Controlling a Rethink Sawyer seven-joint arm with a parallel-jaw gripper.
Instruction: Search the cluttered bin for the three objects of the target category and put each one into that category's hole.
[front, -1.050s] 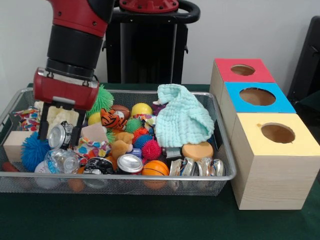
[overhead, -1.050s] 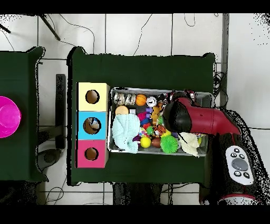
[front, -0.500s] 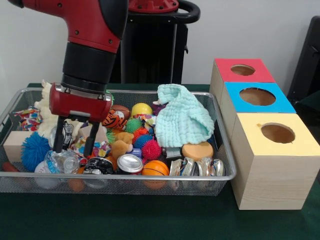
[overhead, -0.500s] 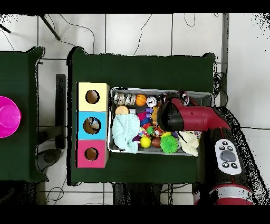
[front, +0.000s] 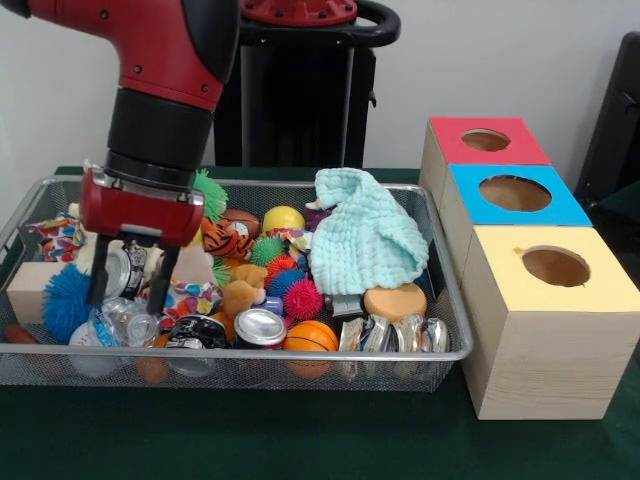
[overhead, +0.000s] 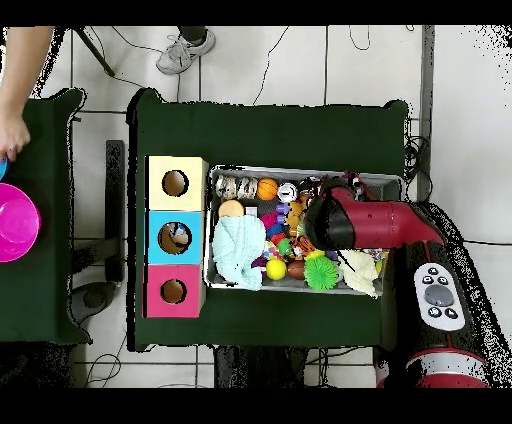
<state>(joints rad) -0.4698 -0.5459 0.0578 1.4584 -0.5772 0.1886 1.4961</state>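
Note:
My gripper (front: 127, 298) hangs in the left part of the wire bin (front: 440, 352), open, its two fingers straddling a silver can (front: 119, 270) that lies tilted among the clutter. I cannot tell whether the pads touch the can. Just below the fingertips lies a clear plastic bottle (front: 115, 322). More cans lie along the bin's front: a black one (front: 198, 332), a red-rimmed one (front: 259, 328) and crushed ones (front: 392, 334). Right of the bin stand the red box (front: 487, 140), blue box (front: 515, 192) and yellow box (front: 555, 266), each with a round hole. In the overhead view the arm (overhead: 370, 222) covers the gripper.
A mint knitted cloth (front: 365, 235) lies heaped in the bin's right half. Spiky balls, a blue pom (front: 66, 300), an orange ball (front: 311, 336) and a wooden block (front: 30, 288) crowd the bin. A person's arm (overhead: 18, 90) reaches over a pink bowl (overhead: 15, 222) on a side table.
The gripper came down a little over the silver can, still open. A person's arm and shoe have appeared in the overhead view.

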